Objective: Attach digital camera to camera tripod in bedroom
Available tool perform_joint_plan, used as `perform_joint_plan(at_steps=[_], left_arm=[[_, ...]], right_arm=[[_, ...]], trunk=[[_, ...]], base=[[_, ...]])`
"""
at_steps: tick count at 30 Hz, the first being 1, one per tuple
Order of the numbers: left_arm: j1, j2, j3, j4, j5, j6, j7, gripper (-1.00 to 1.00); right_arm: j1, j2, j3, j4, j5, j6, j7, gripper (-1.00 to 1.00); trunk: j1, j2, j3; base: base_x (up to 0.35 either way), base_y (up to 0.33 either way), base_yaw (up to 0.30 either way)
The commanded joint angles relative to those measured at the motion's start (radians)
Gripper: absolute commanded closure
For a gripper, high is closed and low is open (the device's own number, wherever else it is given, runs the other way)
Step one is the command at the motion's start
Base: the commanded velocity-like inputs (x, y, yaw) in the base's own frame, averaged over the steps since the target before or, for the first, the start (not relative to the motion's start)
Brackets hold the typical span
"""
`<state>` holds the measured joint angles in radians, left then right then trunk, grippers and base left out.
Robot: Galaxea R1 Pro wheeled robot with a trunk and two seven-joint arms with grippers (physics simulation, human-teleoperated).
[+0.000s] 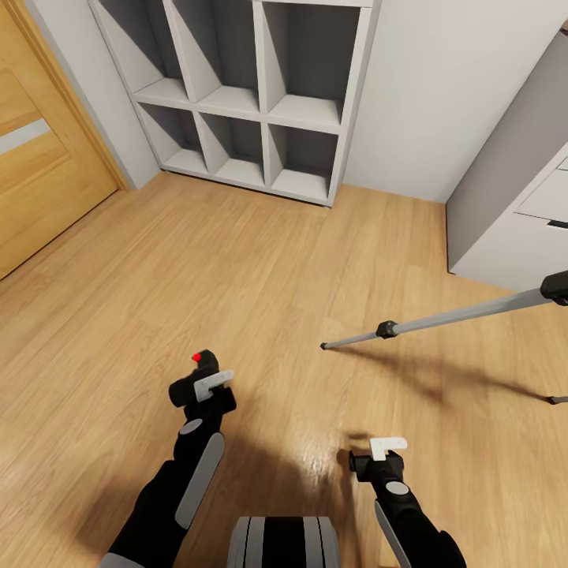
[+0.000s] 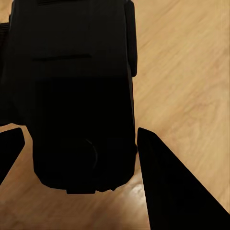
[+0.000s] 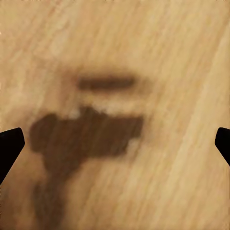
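The small black chunky digital camera (image 1: 201, 377), with a rounded hump and a small red button on top, is held above the light wood plank floor (image 1: 260, 268) of the bedroom, clamped in the left tool (image 1: 207, 386). In the left wrist view the camera's (image 2: 76, 91) dark body sits between the two fingers. The camera tripod (image 1: 442, 319) shows at the right: one thin silver telescopic leg with a black joint slants down to a black foot on the floor, well apart from the camera; another foot shows near the right edge.
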<state>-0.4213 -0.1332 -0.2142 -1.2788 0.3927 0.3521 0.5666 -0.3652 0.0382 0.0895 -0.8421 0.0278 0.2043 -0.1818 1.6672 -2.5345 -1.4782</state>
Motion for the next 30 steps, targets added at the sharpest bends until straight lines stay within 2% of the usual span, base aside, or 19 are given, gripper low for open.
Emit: perform_joint_plan(at_steps=[1, 11, 17, 20, 27, 30], left_arm=[[0.000, -0.002, -0.002, -0.001, 0.004, 0.006, 0.008, 1.00], [0.000, -0.010, -0.011, 0.028, 0.010, 0.019, 0.009, 1.00], [0.000, -0.016, -0.047, 0.083, 0.010, 0.036, 0.008, 1.00], [0.000, -0.017, -0.054, 0.090, 0.010, 0.037, 0.008, 1.00], [0.000, -0.018, -0.062, 0.099, 0.013, 0.031, 0.004, 1.00], [0.000, -0.017, -0.064, 0.102, 0.025, 0.029, -0.001, 1.00]], right_arm=[[0.000, 0.000, 0.003, -0.002, 0.003, 0.007, -0.005, -1.00], [0.000, 0.000, 0.003, -0.004, 0.003, 0.008, -0.007, -1.00], [0.000, 0.000, 0.003, -0.005, 0.003, 0.007, -0.009, -1.00], [0.000, 0.000, 0.004, -0.005, 0.003, 0.007, -0.009, -1.00], [0.000, 0.000, 0.004, -0.013, 0.003, 0.007, -0.007, -1.00], [0.000, 0.000, 0.004, -0.015, 0.003, 0.009, -0.005, -1.00]], trunk=[[0.000, 0.000, -0.001], [0.000, 0.000, -0.001], [0.000, 0.000, -0.001], [0.000, 0.000, -0.001], [-0.003, 0.001, 0.026], [-0.005, 0.002, 0.038]], base=[[0.000, 0.000, 0.000], [0.000, 0.000, 0.000], [0.000, 0.000, 0.000], [0.000, 0.000, 0.000], [0.000, 0.000, 0.000], [0.000, 0.000, 0.000]])
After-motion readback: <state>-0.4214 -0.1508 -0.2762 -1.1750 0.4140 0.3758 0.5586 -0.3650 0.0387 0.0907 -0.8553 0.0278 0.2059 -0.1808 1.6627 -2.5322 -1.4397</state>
